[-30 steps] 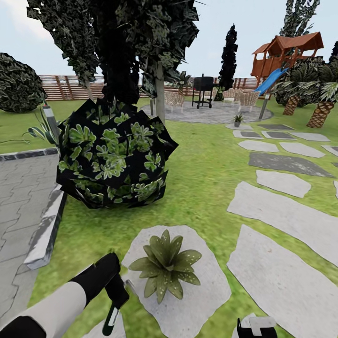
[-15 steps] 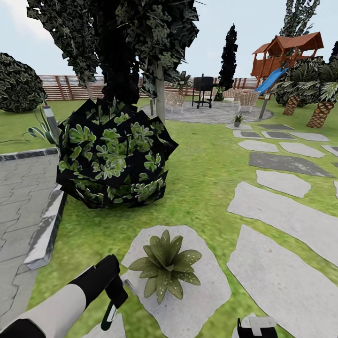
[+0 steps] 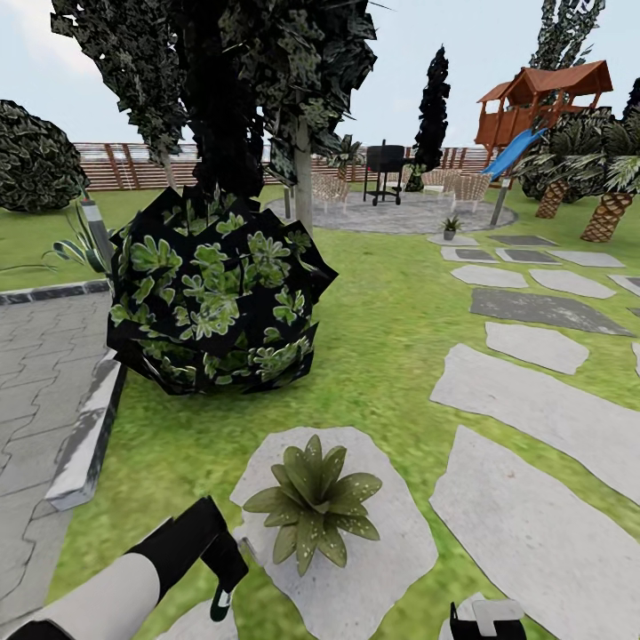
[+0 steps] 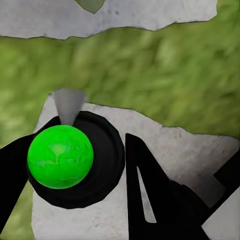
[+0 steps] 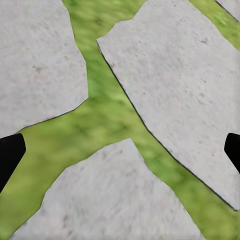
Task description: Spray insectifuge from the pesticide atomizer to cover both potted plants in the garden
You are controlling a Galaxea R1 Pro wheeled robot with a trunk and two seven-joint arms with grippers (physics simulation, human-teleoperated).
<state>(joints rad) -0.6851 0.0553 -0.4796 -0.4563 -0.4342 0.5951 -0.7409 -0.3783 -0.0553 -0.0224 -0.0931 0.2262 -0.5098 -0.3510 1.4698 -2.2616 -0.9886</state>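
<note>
We see our left gripper [image 3: 220, 594] low at the left of the head view, clamped on the pesticide atomizer [image 3: 220, 605], of which just a dark green tip pokes out below the black fingers. Just to its right sits one potted plant [image 3: 312, 504], a low rosette of pointed olive leaves speckled white, resting on a pale stepping stone [image 3: 382, 569] in the lawn. Far back, beside the round patio, the second potted plant [image 3: 452, 226] is tiny, in a little grey pot. At the bottom right edge we catch the top of our right gripper [image 3: 485, 620].

Against the frame a second ago, our left arm has dropped and pulled back; less of the bottle shows now. The plants and stones sit where they were.

The left wrist view gives us what the head cannot: the atomizer [image 4: 60, 156] seen end-on, a bright green round cap in a black ring, a finger [image 4: 150, 200] alongside, over grey stone and grass. In the right wrist view the right gripper's [image 5: 120, 150] dark fingertips [image 5: 10, 152] stand wide apart over stepping stones, holding nothing.
</note>
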